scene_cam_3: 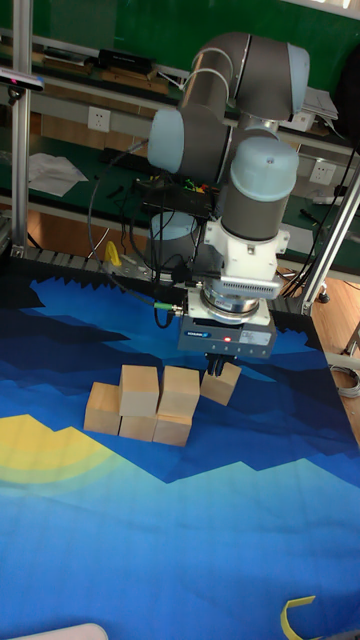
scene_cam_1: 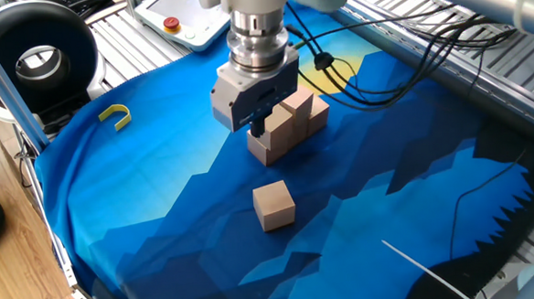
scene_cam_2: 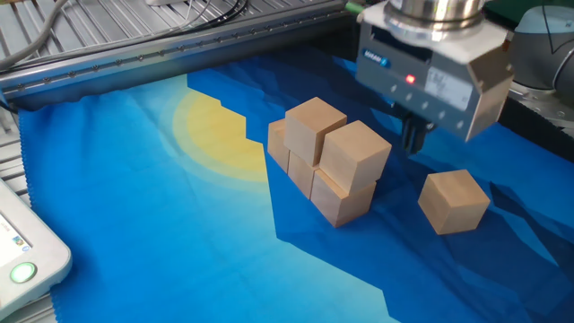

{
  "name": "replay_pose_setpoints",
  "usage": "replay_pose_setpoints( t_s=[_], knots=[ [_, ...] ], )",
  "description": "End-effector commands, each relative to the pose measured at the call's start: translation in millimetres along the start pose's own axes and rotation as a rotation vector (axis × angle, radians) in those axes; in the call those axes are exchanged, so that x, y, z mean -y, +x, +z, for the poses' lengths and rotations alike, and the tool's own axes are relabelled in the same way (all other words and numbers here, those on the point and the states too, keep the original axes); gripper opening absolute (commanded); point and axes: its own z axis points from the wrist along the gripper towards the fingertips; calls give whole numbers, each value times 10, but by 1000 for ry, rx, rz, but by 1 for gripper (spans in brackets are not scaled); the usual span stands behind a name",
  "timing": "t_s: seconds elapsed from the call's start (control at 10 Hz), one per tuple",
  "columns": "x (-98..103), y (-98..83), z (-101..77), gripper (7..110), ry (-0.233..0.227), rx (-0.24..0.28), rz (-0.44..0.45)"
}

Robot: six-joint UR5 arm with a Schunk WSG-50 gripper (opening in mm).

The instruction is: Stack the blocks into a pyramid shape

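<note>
The stack of blocks (scene_cam_2: 327,166) stood on the blue cloth (scene_cam_2: 179,251) that covered the bench, at the edge of the cloth's yellow sun patch (scene_cam_2: 211,135). In the tall fixed view it showed three cubes in its bottom row and two cubes (scene_cam_3: 160,391) resting on top. A sixth, lone block (scene_cam_2: 455,200) lay on the cloth apart from the stack, on the side away from the sun patch.

The hand (scene_cam_2: 412,138) hung above the cloth between the stack and the lone block, close beside the stack's upper cubes but gripping nothing. Its dark fingers (scene_cam_1: 258,127) pointed down, and no block sat between them; they were nearly together.

A small yellow hook (scene_cam_1: 115,114) lay on the cloth well away from the stack, near the cloth's edge. Beyond the stack, off the cloth, lay a white pendant (scene_cam_1: 187,12) with a red button.
</note>
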Motion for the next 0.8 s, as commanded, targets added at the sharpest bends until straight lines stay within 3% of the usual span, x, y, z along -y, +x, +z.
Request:
replay_pose_setpoints(
  t_s=[0.0,0.7],
  knots=[
    [41,-136,152,7,9,24,-3],
    [218,-176,142,7,47,24,-17]
  ],
)
